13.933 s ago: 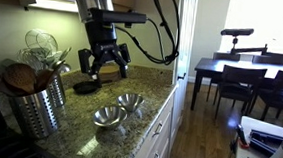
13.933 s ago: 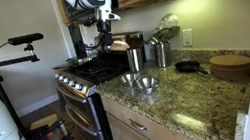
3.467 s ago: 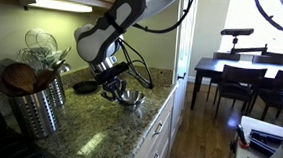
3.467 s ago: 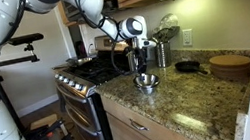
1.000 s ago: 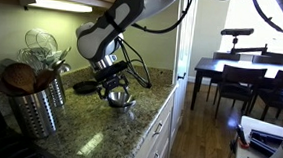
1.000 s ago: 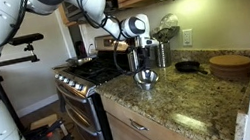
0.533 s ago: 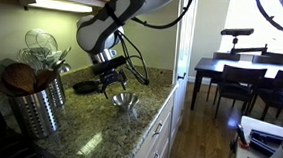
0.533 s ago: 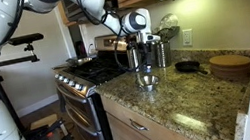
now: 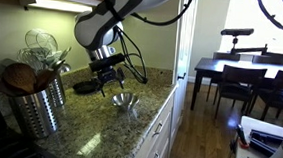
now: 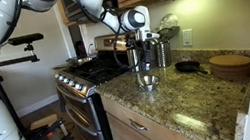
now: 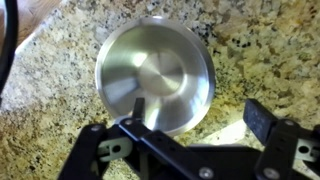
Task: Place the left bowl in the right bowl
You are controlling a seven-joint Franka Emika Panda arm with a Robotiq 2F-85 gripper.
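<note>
Only one shiny steel bowl shape (image 9: 126, 101) stands on the granite counter near its front edge; it shows in both exterior views (image 10: 147, 79). The left bowl seems to sit nested inside the right bowl, and I cannot tell the two apart. In the wrist view the bowl (image 11: 155, 78) is upright, seen from above, with an empty shiny inside. My gripper (image 11: 197, 115) is open and empty, hanging a little above the bowl, touching nothing. It shows in both exterior views (image 9: 105, 79) (image 10: 144, 57).
A dark flat pan (image 9: 85, 86) lies behind the bowl. A tall steel utensil canister (image 9: 35, 102) stands further along the counter. A tan wooden dish (image 10: 230, 63) sits at the counter's far end. A stove (image 10: 91, 77) adjoins the counter.
The gripper was down at the bowl one second ago. It has let go and risen, and now hangs open above the bowl. The bowl has stayed in place.
</note>
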